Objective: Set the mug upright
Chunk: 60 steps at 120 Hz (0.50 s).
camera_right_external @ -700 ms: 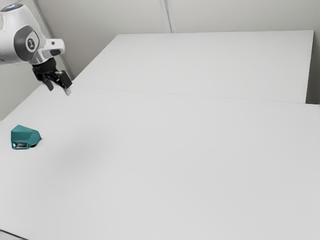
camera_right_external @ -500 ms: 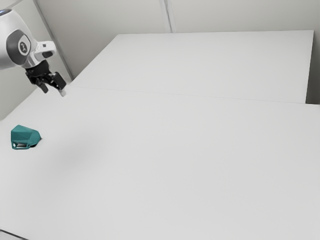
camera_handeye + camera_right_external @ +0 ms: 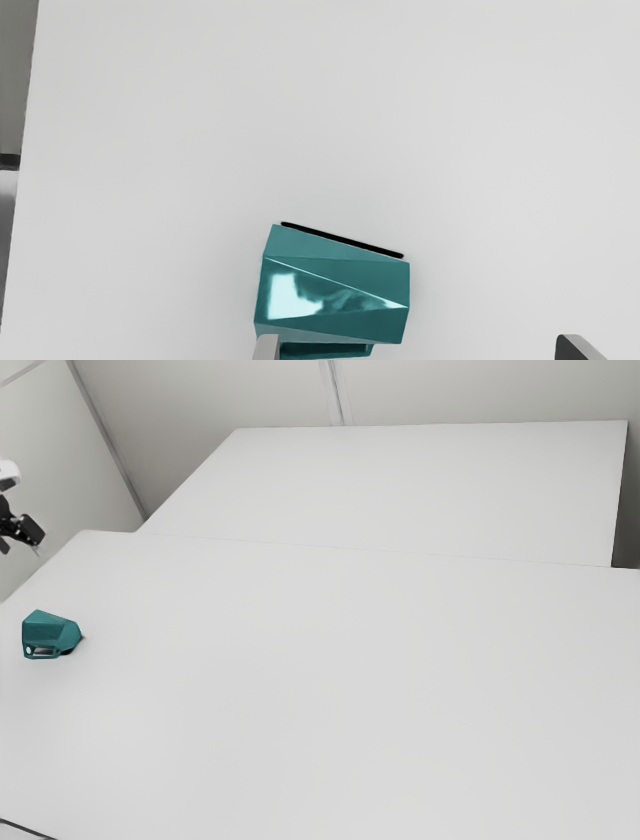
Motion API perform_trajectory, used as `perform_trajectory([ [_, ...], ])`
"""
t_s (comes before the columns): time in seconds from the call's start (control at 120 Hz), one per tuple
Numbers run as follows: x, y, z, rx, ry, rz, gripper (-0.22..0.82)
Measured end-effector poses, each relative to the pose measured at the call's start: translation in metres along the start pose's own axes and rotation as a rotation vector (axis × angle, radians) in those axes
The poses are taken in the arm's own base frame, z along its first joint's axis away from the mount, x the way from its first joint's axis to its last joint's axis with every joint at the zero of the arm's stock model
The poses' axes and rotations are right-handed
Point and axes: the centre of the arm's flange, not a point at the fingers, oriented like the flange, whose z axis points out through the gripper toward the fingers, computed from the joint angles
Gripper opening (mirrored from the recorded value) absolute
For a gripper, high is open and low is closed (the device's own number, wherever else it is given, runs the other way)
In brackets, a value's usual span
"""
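Observation:
At the exterior view's left edge my gripper (image 3: 22, 532) hangs in the air, higher in the picture than the mug and partly cut off by the edge. The teal faceted mug (image 3: 50, 633) lies on its side on the white table, its handle toward the camera. In the wrist view the mug (image 3: 335, 295) shows its shiny side, with the handle partly behind one finger. My gripper (image 3: 417, 347) is open there, its two fingertips wide apart, one overlapping the mug's handle side and the other well away from it. Nothing is held.
The white table (image 3: 350, 680) stretches across the exterior view, with a second white surface (image 3: 420, 490) behind it. A dark thin line (image 3: 25, 829) crosses the near left corner. In the wrist view a table edge runs along one side.
My arm and gripper have moved toward the exterior view's left, with most of the arm now out of that view. The mug has stayed where it was.

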Motion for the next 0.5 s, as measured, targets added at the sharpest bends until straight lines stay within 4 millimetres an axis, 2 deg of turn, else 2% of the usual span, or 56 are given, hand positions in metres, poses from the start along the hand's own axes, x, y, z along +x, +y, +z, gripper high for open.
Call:
perform_trajectory([
  [0.208, -0.014, -0.049, 0.054, -0.079, 0.018, -0.003, 0.60],
  [0.5, -0.061, -0.113, 0.111, -0.234, 0.098, -0.057, 0.60],
])
